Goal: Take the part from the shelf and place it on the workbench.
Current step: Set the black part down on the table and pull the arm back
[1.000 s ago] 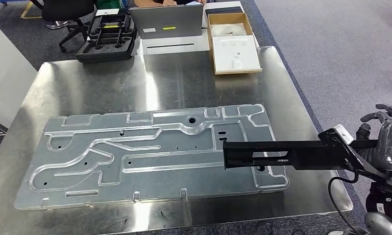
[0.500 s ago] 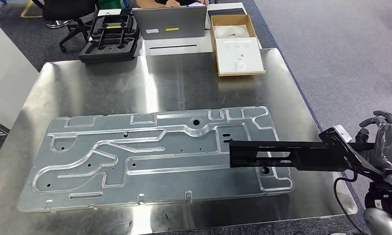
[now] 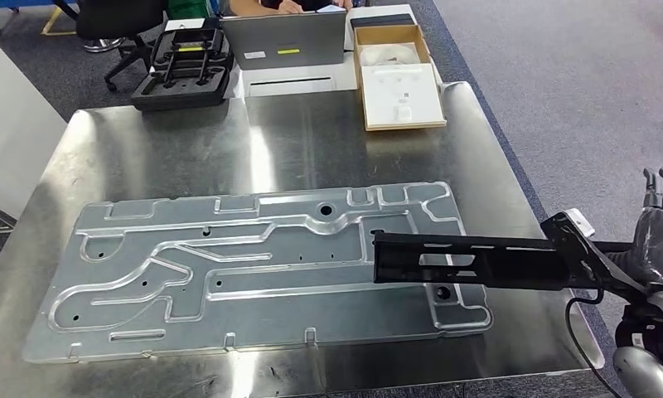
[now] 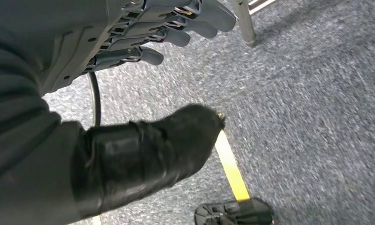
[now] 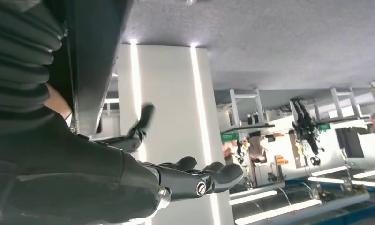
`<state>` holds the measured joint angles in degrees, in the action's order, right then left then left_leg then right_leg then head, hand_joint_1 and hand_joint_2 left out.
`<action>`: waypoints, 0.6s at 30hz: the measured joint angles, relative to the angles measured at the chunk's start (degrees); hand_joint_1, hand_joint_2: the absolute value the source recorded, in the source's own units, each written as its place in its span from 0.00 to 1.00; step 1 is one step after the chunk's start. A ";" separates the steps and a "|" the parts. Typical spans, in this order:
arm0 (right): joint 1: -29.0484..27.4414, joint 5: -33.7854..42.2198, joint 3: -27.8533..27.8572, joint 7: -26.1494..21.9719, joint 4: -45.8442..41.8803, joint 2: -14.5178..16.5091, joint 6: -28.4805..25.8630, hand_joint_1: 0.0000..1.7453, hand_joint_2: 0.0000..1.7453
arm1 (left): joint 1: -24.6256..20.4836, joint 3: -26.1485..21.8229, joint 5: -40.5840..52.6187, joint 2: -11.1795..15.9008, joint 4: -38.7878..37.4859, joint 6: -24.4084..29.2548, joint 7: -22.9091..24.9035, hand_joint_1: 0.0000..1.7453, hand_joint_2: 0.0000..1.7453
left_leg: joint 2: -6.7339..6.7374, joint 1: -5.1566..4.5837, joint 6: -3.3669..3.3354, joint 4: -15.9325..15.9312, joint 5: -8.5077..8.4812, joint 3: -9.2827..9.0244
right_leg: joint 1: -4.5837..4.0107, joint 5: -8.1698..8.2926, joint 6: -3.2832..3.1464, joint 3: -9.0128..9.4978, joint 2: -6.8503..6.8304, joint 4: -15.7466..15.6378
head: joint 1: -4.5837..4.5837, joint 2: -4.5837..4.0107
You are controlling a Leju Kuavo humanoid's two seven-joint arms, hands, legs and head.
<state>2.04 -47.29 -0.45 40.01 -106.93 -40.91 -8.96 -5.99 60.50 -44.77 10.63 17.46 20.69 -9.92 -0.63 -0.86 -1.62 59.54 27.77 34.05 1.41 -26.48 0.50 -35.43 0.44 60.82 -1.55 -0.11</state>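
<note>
The part [image 3: 469, 261] is a long black slotted bar. It lies level over the right end of a large pressed metal plate [image 3: 229, 265] on the steel workbench [image 3: 187, 157], and its right end sticks out past the bench's right edge. My right hand [image 3: 660, 232] is at that end with its fingers [image 3: 655, 191] stretched straight up. In the right wrist view the part [image 5: 94, 56] runs beside the wrist cover while the right hand [image 5: 176, 178] has thumb and fingers spread away from it. My left hand [image 4: 143, 28] hangs over the carpet, holding nothing.
At the bench's far edge stand a grey laptop [image 3: 283, 37], an open cardboard box [image 3: 399, 79] and a black foam case [image 3: 183, 66]. A white panel [image 3: 13, 124] stands to the left. Carpeted floor lies on the right. A black cable [image 3: 581, 332] loops below my right hand.
The right hand's fingers, curled before, now point straight up. The black part has shifted a little to the left over the plate.
</note>
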 joint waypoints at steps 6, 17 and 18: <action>1.07 -0.35 -0.23 -0.05 0.11 0.08 1.95 0.00 0.00 | 0.05 -0.02 -0.30 0.01 0.00 0.11 1.21 0.00 0.00 | 0.20 0.40 1.14 15.51 7.01 7.71 | -0.14 -0.03 -0.97 0.20 -0.26 -0.20 | -0.37 0.00; 6.10 5.17 -0.60 -0.01 1.79 1.32 36.06 0.00 0.00 | -0.09 -0.02 -0.38 0.28 0.00 0.14 1.67 0.00 0.00 | 0.32 -0.19 -1.30 -2.42 -2.13 -0.23 | -0.40 -0.91 0.59 0.27 -0.16 0.20 | -0.36 0.00; 6.66 5.41 -0.60 -0.02 2.13 1.53 38.26 0.00 0.00 | -0.09 -0.02 -0.39 0.30 0.00 0.19 1.64 0.00 0.00 | 0.37 -0.07 -1.55 -2.81 -2.32 -0.53 | -0.42 -2.24 0.70 -0.71 -0.19 2.43 | -0.32 0.00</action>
<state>8.70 -41.88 -1.05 39.99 -104.81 -39.38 29.30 -6.08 60.48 -45.16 10.93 17.46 20.87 -8.27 -0.26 -0.93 -3.18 56.73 25.45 33.53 0.99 -28.71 1.20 -36.14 0.25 63.25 -1.87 -0.11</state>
